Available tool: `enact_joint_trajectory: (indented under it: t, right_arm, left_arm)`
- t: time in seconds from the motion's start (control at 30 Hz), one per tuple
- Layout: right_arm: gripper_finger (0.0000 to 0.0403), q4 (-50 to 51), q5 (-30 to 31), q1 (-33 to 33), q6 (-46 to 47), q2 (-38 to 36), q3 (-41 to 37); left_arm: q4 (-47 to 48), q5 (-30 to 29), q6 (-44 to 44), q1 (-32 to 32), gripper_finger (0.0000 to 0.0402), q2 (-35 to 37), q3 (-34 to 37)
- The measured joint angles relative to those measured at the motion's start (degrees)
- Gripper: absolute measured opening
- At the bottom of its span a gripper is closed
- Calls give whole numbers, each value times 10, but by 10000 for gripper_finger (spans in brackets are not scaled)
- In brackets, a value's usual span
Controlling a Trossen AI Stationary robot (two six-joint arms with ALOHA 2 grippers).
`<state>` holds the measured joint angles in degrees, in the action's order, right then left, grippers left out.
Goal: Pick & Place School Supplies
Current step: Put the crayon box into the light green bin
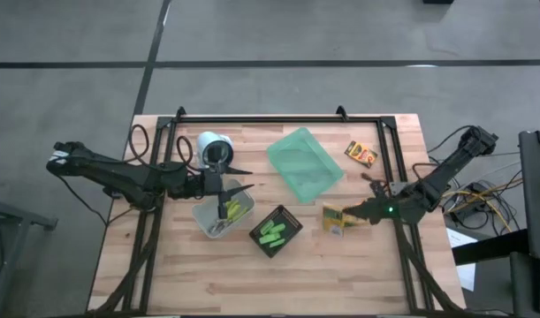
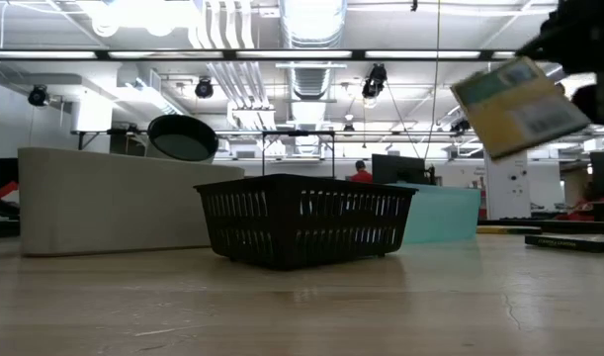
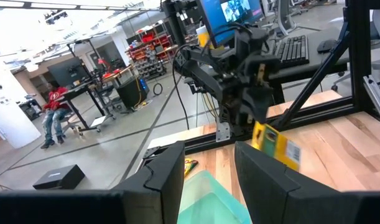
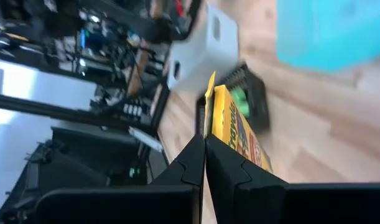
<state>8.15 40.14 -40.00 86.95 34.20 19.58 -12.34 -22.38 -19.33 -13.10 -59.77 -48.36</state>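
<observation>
From above, my left gripper (image 1: 224, 185) sits at about nine o'clock of the table's centre, over the clear bin (image 1: 218, 212); in its own wrist camera its two dark fingers (image 3: 168, 180) stand apart with nothing between them. A white cup (image 1: 214, 147) lies just beyond the bin toward the far edge, and inside the bin I can make out yellow-green sticks and a greyish item that looks like a pair of scissors. Moving right, the black square box (image 1: 275, 230) sits just beside the bin at roughly six o'clock of centre, holding several bright green markers (image 1: 271, 231). At about twelve o'clock of the box lies the translucent green tray (image 1: 306, 164), tilted diagonally on the wooden table (image 1: 367, 274). Further right, my right gripper (image 1: 356, 215) is at about four o'clock of centre, clamped on a yellow-and-green crayon box (image 1: 334, 220); the wrist camera shows its fingers (image 4: 233, 171) shut together on a thin flap of the box, with the black box and its green markers visible beyond. In the level camera that held crayon box (image 2: 519, 104) hangs tilted, well clear of the tabletop (so it is airborne, not resting), with the black box (image 2: 303, 220) in mid-table. The left wrist camera catches it too, dangling (image 3: 275, 144) beneath the opposite arm. A second crayon box (image 1: 361, 155) lies flat near the far right corner, at about two o'clock, apart from the tray.
</observation>
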Motion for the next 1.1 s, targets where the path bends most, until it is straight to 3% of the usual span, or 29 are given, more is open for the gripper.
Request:
enact_joint_trajectory:
  t: [0.27, 0.47, 1.1]
  right_arm:
    - [8, 2, 6, 80, -146, -20, 56]
    - [8, 12, -2, 149, -184, -20, 92]
    - [8, 35, -219, 403, -199, -13, 81]
  left_arm:
    - [0, 0, 0, 0, 147, 0, 0]
    - [0, 0, 0, 0, 147, 0, 0]
    - [0, 0, 0, 0, 147, 0, 0]
